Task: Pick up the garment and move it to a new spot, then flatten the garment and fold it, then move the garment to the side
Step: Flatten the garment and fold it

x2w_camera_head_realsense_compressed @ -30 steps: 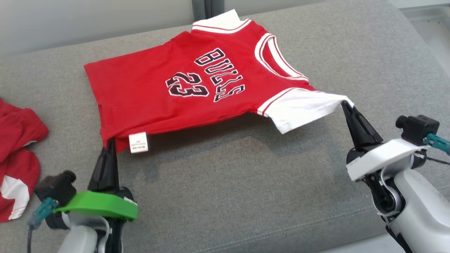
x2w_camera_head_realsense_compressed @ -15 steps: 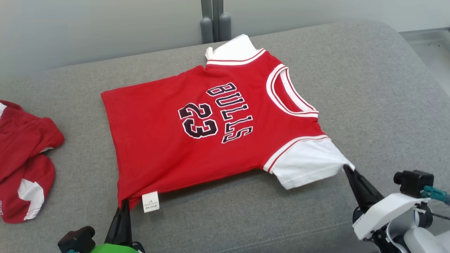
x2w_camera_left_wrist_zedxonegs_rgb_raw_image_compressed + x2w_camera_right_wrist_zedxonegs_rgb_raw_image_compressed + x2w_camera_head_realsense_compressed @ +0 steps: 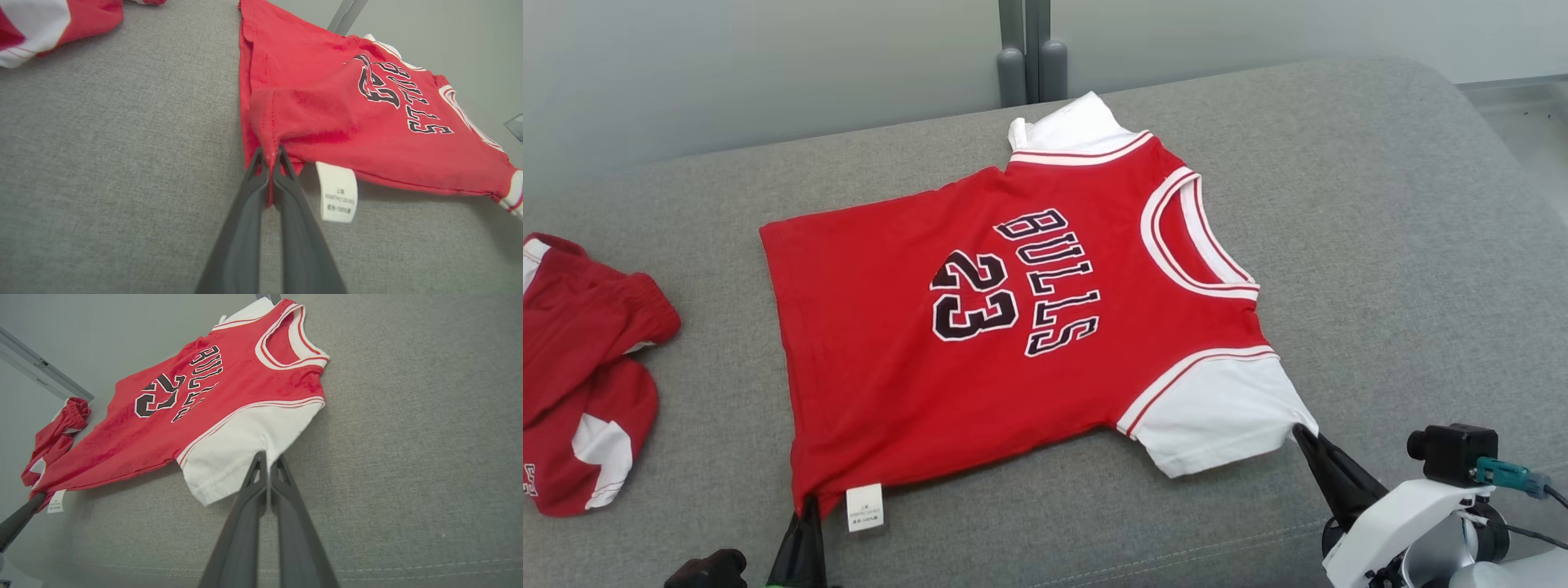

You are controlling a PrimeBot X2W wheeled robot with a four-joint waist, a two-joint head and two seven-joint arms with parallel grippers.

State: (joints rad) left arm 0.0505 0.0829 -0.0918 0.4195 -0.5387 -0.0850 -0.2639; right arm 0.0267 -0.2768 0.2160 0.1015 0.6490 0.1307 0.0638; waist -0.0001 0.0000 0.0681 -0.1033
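**Jersey pulled out flat, both corners pinched**

My left gripper (image 3: 269,152) is clenched on the hem corner of the red Bulls jersey (image 3: 980,327), just beside its care label (image 3: 338,192). My right gripper (image 3: 269,457) is clenched on the white sleeve (image 3: 237,449). The jersey lies print-up on the grey sofa cushion (image 3: 1380,245), well apart from the red shorts (image 3: 580,367). I judge this the flattening step. Next I should lower both corners with the cloth taut, then let go to fold.
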